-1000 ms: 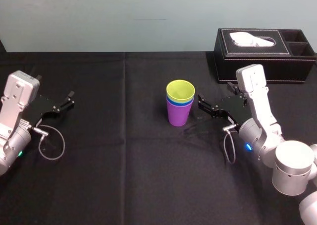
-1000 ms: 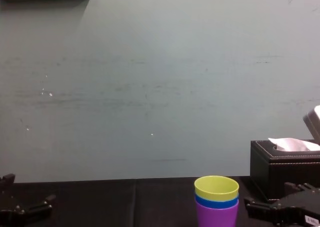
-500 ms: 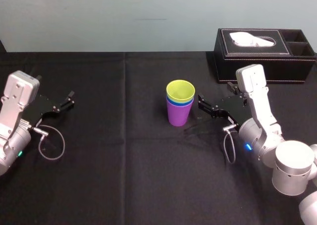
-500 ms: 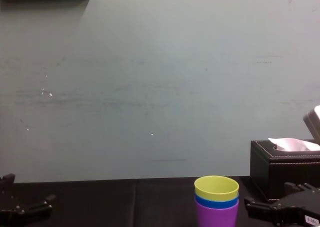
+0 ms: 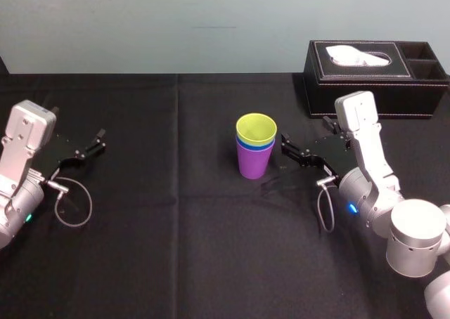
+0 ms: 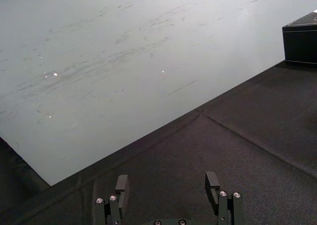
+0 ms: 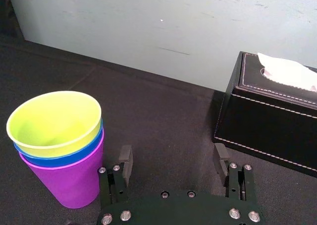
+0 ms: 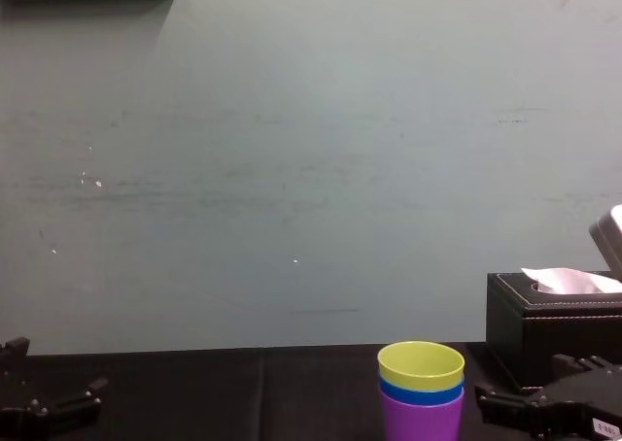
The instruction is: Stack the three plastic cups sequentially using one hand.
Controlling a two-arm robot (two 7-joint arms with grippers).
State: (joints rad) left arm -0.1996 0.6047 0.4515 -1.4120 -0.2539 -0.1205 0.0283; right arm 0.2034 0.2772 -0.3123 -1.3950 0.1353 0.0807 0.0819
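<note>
Three stacked cups [image 5: 255, 149] stand just left of the released right gripper [image 5: 286, 149]; the blue one shows only its rim. Far left, the left gripper [image 5: 90, 147] idles, fingers spread.

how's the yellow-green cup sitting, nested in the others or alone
Nested: the yellow-green cup sits upright inside the blue cup, itself inside the purple cup. Right gripper open beside them, left gripper parked.

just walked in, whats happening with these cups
The three cups are already nested in one upright stack: the yellow-green cup sits inside the blue cup, which sits inside the purple cup. The right gripper is open just to the stack's right and holds nothing. The left gripper is parked open at the far left.
</note>
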